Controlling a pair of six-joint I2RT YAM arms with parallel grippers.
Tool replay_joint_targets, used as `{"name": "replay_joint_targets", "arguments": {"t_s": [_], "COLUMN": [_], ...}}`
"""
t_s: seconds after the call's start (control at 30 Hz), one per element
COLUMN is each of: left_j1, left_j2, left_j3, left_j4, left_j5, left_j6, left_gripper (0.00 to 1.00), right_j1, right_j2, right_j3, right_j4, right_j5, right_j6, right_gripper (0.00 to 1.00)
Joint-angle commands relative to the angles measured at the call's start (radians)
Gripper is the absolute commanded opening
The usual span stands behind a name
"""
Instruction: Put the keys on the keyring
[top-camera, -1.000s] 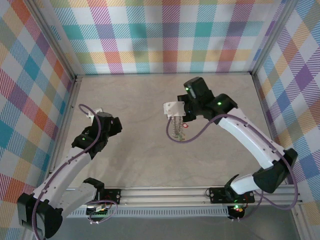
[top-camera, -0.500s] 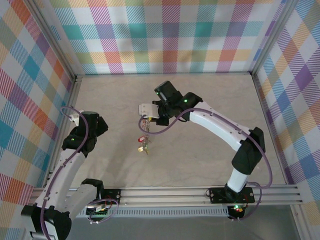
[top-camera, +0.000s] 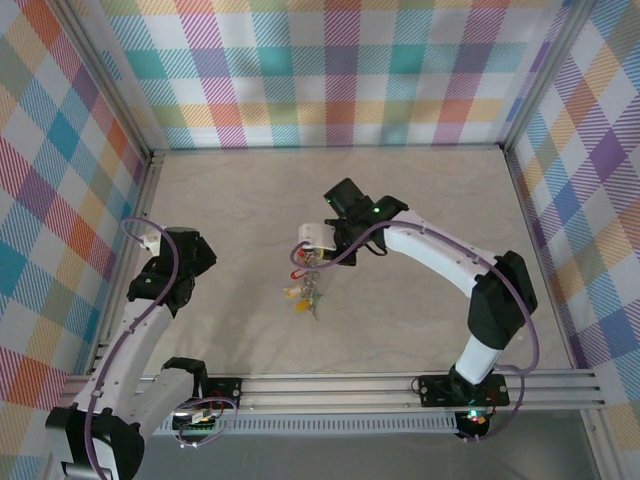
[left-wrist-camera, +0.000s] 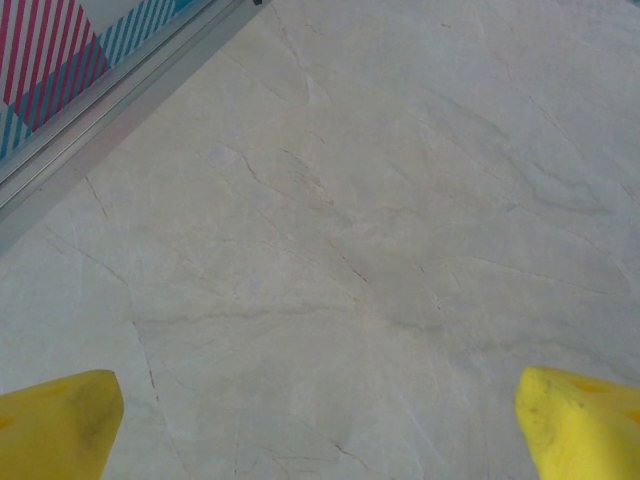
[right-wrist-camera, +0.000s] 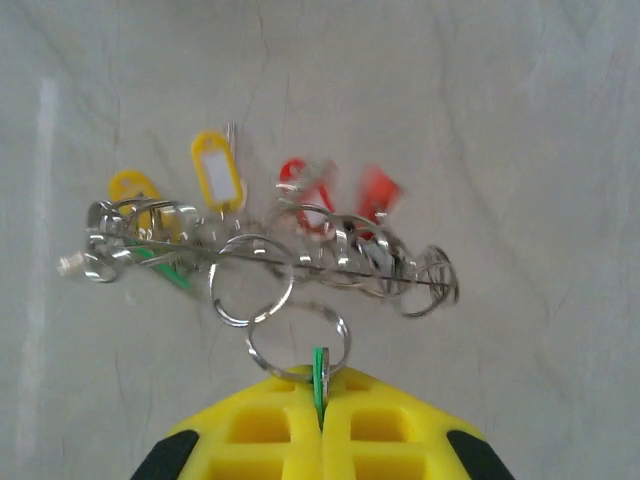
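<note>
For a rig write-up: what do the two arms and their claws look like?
The left arm and right arm are white with black joints, small green lights and purple cables looped alongside. The left claw and right claw have yellow fingers.

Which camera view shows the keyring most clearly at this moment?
The right wrist view. The keyring hangs from the right gripper, which pinches a green tag, so wire, keys and coloured tags are distinct. In the top external view the keyring is a small dangling cluster. The left wrist view faces tabletop elsewhere.
</note>
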Motion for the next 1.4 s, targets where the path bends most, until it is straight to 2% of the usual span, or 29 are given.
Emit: {"name": "replay_joint_targets", "arguments": {"t_s": [0.0,0.23,0.37,0.5,0.57,0.67,0.77,0.9,1.0,1.2,1.3,1.37], "left_j1": [0.016,0.018,0.020,0.023,0.037,0.086,0.128,0.174,0.193,0.200,0.200,0.200], "left_j2": [0.012,0.013,0.064,0.154,0.192,0.233,0.281,0.321,0.291,0.279,0.290,0.277], "left_j3": [-0.019,-0.036,-0.014,0.053,0.113,0.186,0.242,0.255,0.201,0.118,0.096,0.069], "left_j4": [0.052,0.107,0.143,0.111,0.069,0.049,0.018,0.008,0.051,0.127,0.145,0.155], "left_j5": [0.025,0.045,0.177,0.221,0.237,0.380,0.489,0.597,0.550,0.509,0.484,0.444], "left_j6": [-0.023,-0.005,0.068,0.090,0.159,0.252,0.276,0.285,0.261,0.315,0.311,0.292], "left_gripper": [1.00,1.00,1.00,1.00,1.00,1.00,1.00,1.00,1.00,1.00,1.00,1.00], "right_j1": [-0.054,-0.204,-0.253,-0.303,-0.325,-0.349,-0.364,-0.378,-0.383,-0.402,-0.426,-0.436], "right_j2": [-0.078,-0.170,-0.208,-0.210,-0.214,-0.239,-0.226,-0.200,-0.206,-0.230,-0.320,-0.404], "right_j3": [-0.090,-0.304,-0.399,-0.499,-0.546,-0.610,-0.632,-0.639,-0.646,-0.626,-0.620,-0.621], "right_j4": [0.022,0.063,0.109,0.203,0.267,0.342,0.352,0.311,0.311,0.298,0.321,0.348], "right_j5": [0.016,0.024,0.029,0.031,0.026,0.020,0.068,0.151,0.152,0.194,0.121,0.066], "right_j6": [-0.059,-0.068,-0.053,-0.018,0.014,0.042,0.051,0.056,0.067,0.114,0.172,0.220], "right_gripper": [0.00,0.00,0.00,0.00,0.03,0.05,0.07,0.17,0.27,0.30,0.33,0.41]}}
